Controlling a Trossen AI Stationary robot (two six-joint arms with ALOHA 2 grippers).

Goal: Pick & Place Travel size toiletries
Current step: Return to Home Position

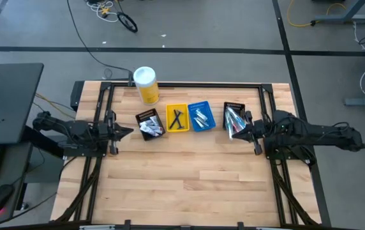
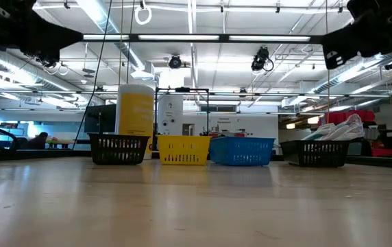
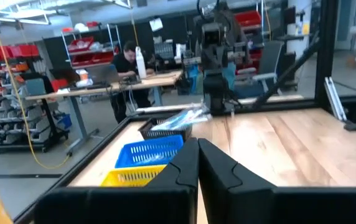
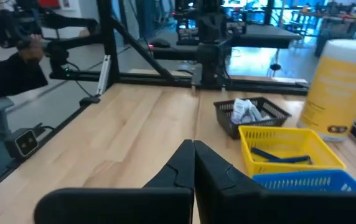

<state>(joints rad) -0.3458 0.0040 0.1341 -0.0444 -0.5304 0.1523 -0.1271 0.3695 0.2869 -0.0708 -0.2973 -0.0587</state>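
Left gripper (image 1: 126, 131) and right gripper (image 1: 238, 133) hover empty, fingers pressed together, at opposite sides of pale wooden table (image 1: 189, 185); likely homing, as small travel-size toiletries (image 1: 150, 130) lie sorted in plastic mesh baskets (image 1: 168, 119).

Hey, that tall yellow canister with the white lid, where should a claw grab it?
Probably grip the yellow canister around its round body, below the white lid. It stands upright, so come in level from the left arm's side, which looks free; the left black basket crowds its front.

high: overhead | low: table-level | wrists: facing inward (all share blue basket (image 1: 192, 120))
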